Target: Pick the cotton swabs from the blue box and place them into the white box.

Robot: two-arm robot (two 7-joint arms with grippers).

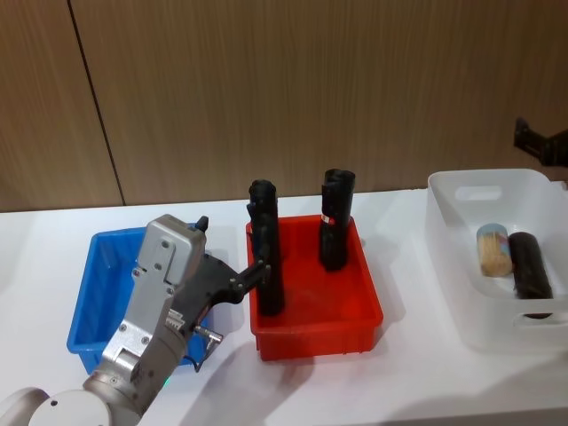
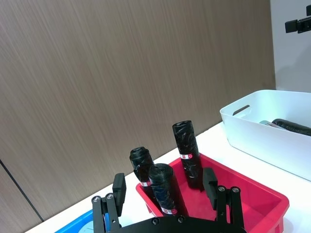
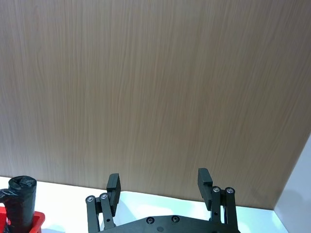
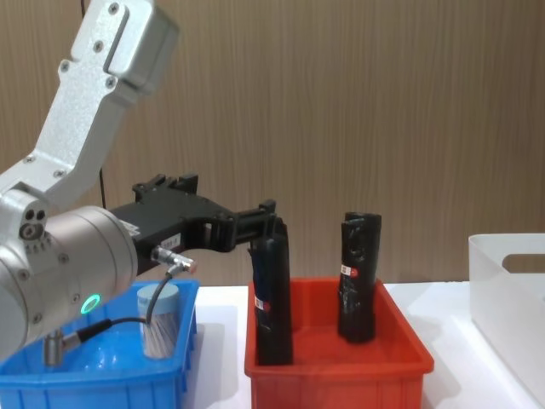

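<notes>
Head view: the left pincer point(image 1: 256, 272) reaches from the lower left across the blue box point(image 1: 96, 293) toward the red bin point(image 1: 355, 315), its tips at the near black bottle point(image 1: 266, 257). The arm covers most of the blue box, so its contents cannot be read here. On the right, the white box point(image 1: 461, 257) holds 1 tub of cotton swabs point(image 1: 493, 249) lying beside a dark cylinder point(image 1: 530, 264). All bins sit on the white counter point(image 1: 408, 382).

Left wrist view: the left pincer point(image 2: 165, 190) stands wide, nothing between its fingers point(image 2: 118, 187). Ahead of it are 3 black bottles point(image 2: 186, 148) upright in the red bin point(image 2: 252, 199), with the white box point(image 2: 272, 128) well beyond.

Right wrist view: the right pincer point(image 3: 159, 183) is also wide and empty, facing the wood-panel wall point(image 3: 155, 87), with a black bottle top point(image 3: 20, 199) at the edge.

Chest view: a cotton swab tub point(image 4: 162, 322) stands upright in the blue box point(image 4: 94, 383), under and behind the left pincer point(image 4: 271, 213), whose tips are close against a black bottle point(image 4: 271, 294).

Risk, as I judge it: the pincer is lined up on the red bin, not on the swabs. A closing or sideways move here could grab or topple a tall bottle, and swinging back down might clip the blue box's rim or knock the remaining tub over.
</notes>
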